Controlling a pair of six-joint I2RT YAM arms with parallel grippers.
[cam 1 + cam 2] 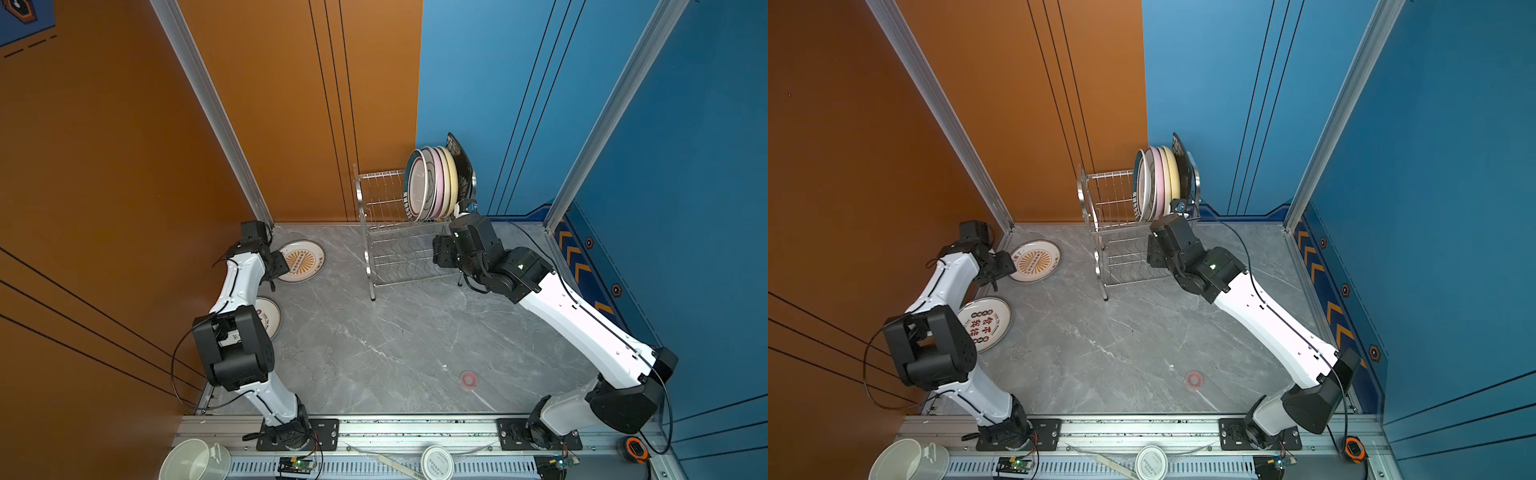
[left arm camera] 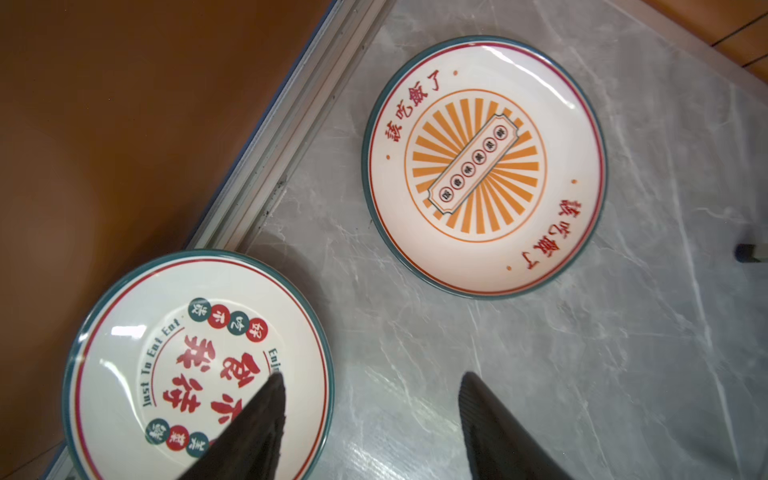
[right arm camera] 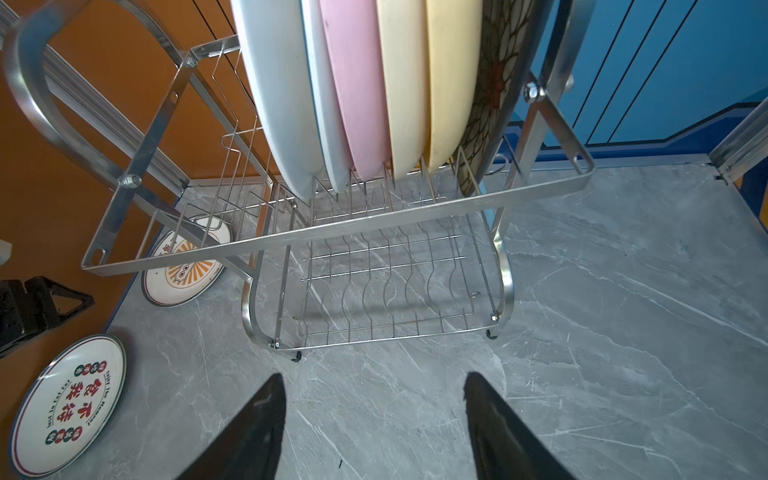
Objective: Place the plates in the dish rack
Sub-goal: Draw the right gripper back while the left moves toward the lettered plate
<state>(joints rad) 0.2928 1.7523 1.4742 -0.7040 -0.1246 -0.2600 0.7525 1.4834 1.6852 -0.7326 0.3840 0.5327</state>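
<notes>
We read the grey table (image 1: 374,353) as a clock in both top views, with 6 o'clock at the near rail and 12 o'clock at the back wall. On the near rail, outside the table, a white jug (image 1: 195,461) stands at 7 o'clock and a round white lid (image 1: 437,462) lies close to 6 o'clock.

At 9 o'clock, by the left edge, the red-character plate (image 1: 984,324) lies flat and face up, partly covered by the left arm. A little farther, at 10 o'clock, the sunburst plate (image 1: 1034,262) also lies flat, apart from it. The left gripper (image 2: 372,376) points down between these two plates. Its jaws stand partly apart and hold nothing. In the left wrist view one finger (image 2: 257,428) shows in front of the red-character plate and the other in front of bare table. We cannot tell if a finger touches the plate.

At 1 o'clock the right gripper (image 3: 372,375) hangs above bare table in front of the dish rack (image 3: 332,227), its jaws partly apart and empty. The rack stands at 12 o'clock, near the back wall. Six plates stand on edge at the right end of its upper tier. From 9 towards 3 o'clock we see two teal-rimmed plates (image 1: 417,189), the pink plate (image 3: 357,91), two cream-yellow plates (image 3: 415,83) and the black floral plate (image 3: 494,83).
</notes>
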